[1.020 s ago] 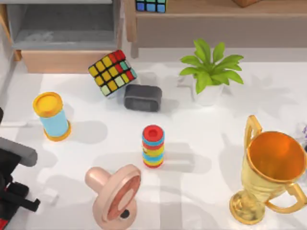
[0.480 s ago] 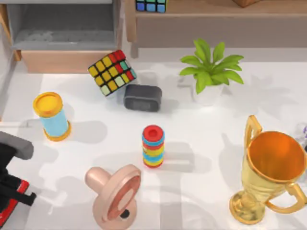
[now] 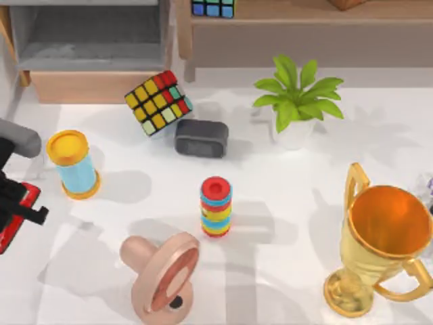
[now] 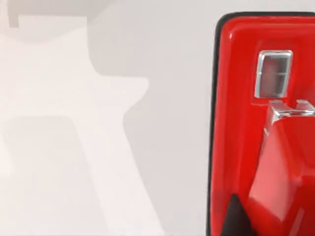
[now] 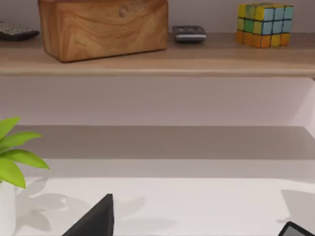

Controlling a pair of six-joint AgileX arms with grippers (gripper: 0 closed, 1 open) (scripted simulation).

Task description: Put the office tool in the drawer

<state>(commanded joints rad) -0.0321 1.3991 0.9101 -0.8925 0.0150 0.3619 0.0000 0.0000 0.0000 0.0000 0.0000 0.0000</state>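
The office tool, a glossy red stapler [image 3: 28, 195], hangs above the table at the far left, and my left gripper [image 3: 17, 206] is shut on it. The left wrist view shows the stapler [image 4: 266, 128] close up, over bare white tabletop. The drawer [image 3: 95, 85] stands open at the back left, with a tan wooden front and a grey floor, some way beyond the gripper. In the right wrist view my right gripper [image 5: 197, 228] is open, its dark fingertips [image 5: 96, 221] wide apart, and it faces the shelf.
Between the stapler and the drawer stands a yellow-topped blue cylinder [image 3: 73, 164]. A colour cube [image 3: 159, 103], a dark grey box [image 3: 201, 137], a striped ring stack [image 3: 216, 206], a pink fan [image 3: 162, 274], a plant [image 3: 295, 101] and a gold trophy [image 3: 379, 244] stand about. A brown shelf [image 3: 304, 13] runs along the back.
My left gripper has carried the stapler from the near left corner away from the front edge, toward the drawer. Nothing else on the table has moved.
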